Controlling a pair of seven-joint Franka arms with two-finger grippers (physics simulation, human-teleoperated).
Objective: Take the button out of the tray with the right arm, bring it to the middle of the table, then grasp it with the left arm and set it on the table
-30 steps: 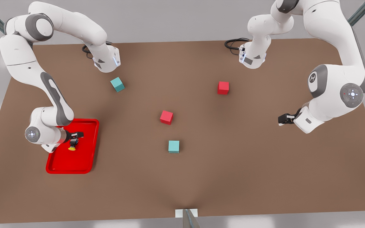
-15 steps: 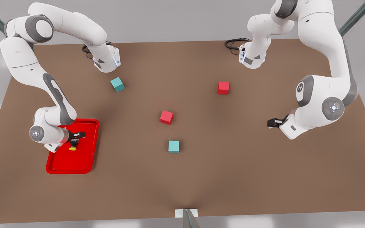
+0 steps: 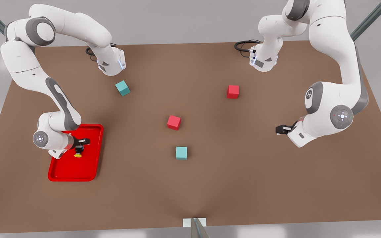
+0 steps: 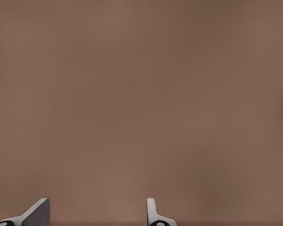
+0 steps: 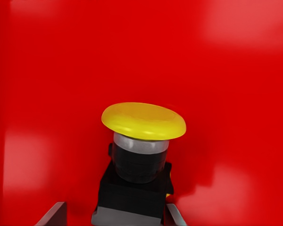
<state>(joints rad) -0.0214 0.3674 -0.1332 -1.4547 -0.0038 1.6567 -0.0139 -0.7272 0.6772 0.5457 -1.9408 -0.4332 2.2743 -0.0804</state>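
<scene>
Button (image 3: 78, 153) inside tray (image 3: 65, 174), toward its far half, front view's left of bench (image 3: 210, 185); yellow cap faces near rim. Right pincer (image 3: 79, 149) open around button's dark body; right wrist view: fingers flank body (image 5: 132, 197), cap (image 5: 143, 120) over red tray floor (image 5: 226, 70). Left pincer (image 3: 280, 129) hovers over bare bench at front view's right, well apart from cubes; left wrist view: fingertips (image 4: 36, 213) spread apart, nothing between, brown surface (image 4: 141, 94) beneath.
</scene>
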